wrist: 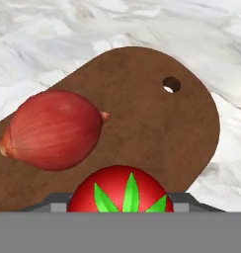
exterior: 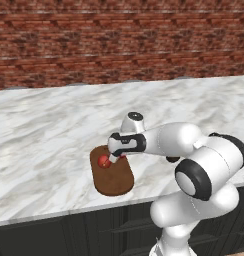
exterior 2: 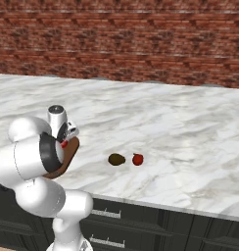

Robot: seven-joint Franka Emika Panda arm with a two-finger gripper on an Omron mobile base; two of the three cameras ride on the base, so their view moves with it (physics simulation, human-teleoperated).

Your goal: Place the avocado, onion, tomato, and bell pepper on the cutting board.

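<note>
While the arm (exterior: 169,140) is reaching down over the marble counter (exterior: 44,130), the gripper (exterior: 112,161) is hovering just above the board (exterior: 114,181) with its jaws closed on the tomato (wrist: 123,191). Seen from the hand, the tomato is sitting between the finger tips at the bottom edge, its green star top facing the camera. The onion (wrist: 53,129) is lying on its side on the board, just beside the tomato, its pointed tip turned toward the board's hanging hole (wrist: 171,84). From the left base view, a red patch at the gripper's tip is showing over the board's far end; whether it is tomato or onion cannot be told at this size. From the right base view, the board (exterior 2: 67,158) is lying near the counter's front edge, partly hidden behind the arm. The avocado (exterior 2: 116,159) and the pepper (exterior 2: 137,159) are resting on the bare counter, close beside each other and well apart from the board. A brick wall (exterior 2: 141,44) is running behind the counter.
</note>
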